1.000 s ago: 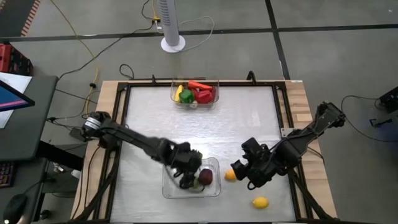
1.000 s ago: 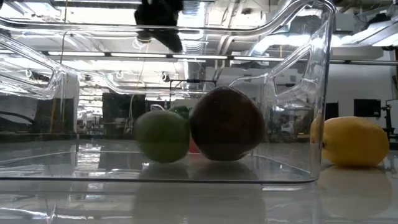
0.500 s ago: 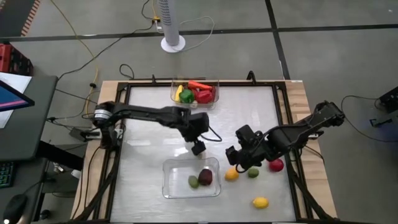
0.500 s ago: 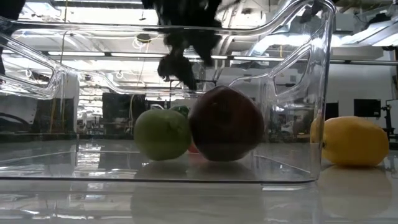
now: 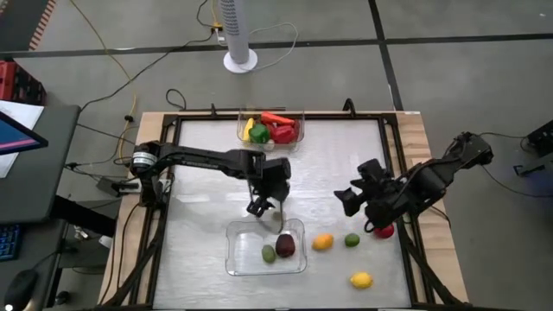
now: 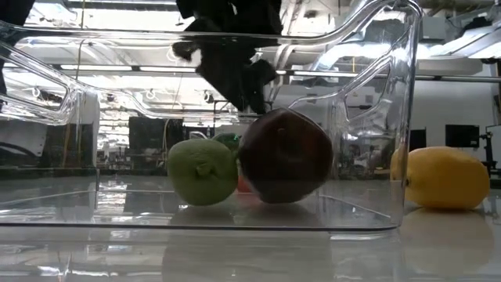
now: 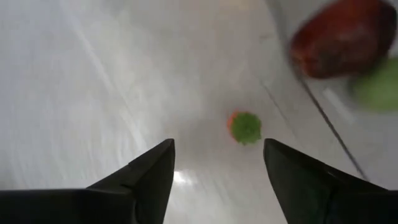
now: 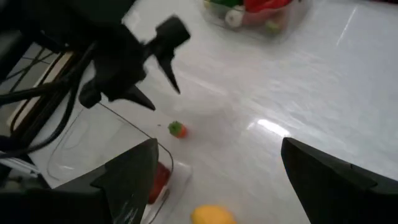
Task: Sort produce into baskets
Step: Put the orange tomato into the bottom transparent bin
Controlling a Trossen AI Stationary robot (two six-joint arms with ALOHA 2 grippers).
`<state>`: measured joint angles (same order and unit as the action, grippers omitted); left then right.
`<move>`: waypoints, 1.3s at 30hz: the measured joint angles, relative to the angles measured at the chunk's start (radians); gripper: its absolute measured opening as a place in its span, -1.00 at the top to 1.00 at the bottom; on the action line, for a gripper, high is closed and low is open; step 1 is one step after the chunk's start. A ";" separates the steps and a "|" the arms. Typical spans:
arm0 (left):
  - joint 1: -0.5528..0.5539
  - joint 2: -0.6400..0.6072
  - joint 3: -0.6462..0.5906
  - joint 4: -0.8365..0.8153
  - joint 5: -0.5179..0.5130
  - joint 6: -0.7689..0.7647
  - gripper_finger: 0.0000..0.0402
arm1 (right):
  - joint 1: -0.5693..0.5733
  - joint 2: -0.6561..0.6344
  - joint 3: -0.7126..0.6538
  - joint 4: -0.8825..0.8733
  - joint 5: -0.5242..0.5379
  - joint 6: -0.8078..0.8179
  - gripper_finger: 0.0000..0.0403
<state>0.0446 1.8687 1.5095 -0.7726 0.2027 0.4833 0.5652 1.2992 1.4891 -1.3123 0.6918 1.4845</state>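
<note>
From above we count two clear baskets: the far basket at the table's far edge holds mixed red, green, yellow and orange produce, and the near basket by the near edge holds two pieces, a green fruit and a maroon fruit. The wrist views reveal a small orange piece with a green top just outside that basket. Loose toward the right edge we count four: orange fruit, small green fruit, red fruit, lemon. Our left gripper hovers spread and empty; our right gripper is likewise spread, holding nothing.
</note>
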 joint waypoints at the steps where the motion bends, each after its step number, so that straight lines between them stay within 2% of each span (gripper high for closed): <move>1: -0.010 0.000 -0.012 0.028 -0.001 0.069 -0.14 | 0.000 -0.010 0.000 0.000 0.002 -0.007 -0.81; 5: -0.047 0.000 -0.042 0.054 -0.009 0.332 -0.12 | 0.006 -0.036 0.000 0.002 0.019 -0.030 -0.81; 7: -0.058 0.000 -0.066 0.078 -0.043 0.402 -0.11 | 0.005 -0.039 0.000 0.002 0.019 -0.051 -0.81; 17: -0.052 -0.001 -0.158 0.157 -0.022 0.503 -0.11 | 0.005 -0.044 0.000 -0.041 0.018 -0.072 -0.81; 25: -0.034 -0.001 -0.203 0.281 0.092 0.505 -0.11 | 0.005 -0.044 0.000 -0.034 0.018 -0.038 -0.81; 32: -0.008 0.030 -0.223 0.278 0.196 0.536 -0.11 | 0.005 -0.044 -0.001 -0.006 0.018 -0.007 -0.81; 39: -0.008 0.066 -0.223 0.330 0.211 0.545 -0.11 | 0.005 -0.037 -0.002 0.018 0.016 0.020 -0.81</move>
<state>0.0364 1.9350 1.2862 -0.4424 0.4140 1.0284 0.5697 1.2622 1.4876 -1.2939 0.7083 1.5041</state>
